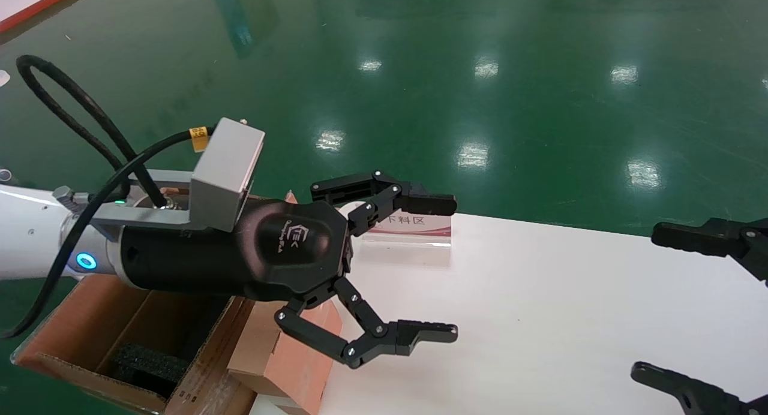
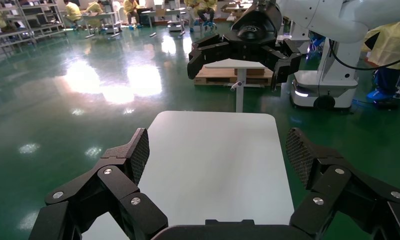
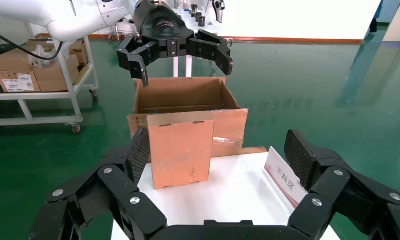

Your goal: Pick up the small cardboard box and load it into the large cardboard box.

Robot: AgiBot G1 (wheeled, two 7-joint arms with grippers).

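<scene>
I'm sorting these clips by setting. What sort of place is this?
Probably a factory or workshop floor. The glossy green floor runs wide, workers in yellow sit at benches far off, a metal cart holds stacked cartons, and the white table carries a sign.

The left gripper (image 1: 420, 268) hangs above the near-left part of the white table (image 1: 540, 319), its jaws spread wide and holding nothing, with the small cardboard box (image 1: 282, 355) standing upright just below and behind it at the table's left edge. Beside that box, off the table's left end, the large cardboard box (image 1: 90, 337) sits open with black foam (image 1: 147, 364) inside. A small sign (image 1: 414, 226) stands at the table's far edge, and the right gripper (image 1: 702, 307) shows at the right border, open.
</scene>
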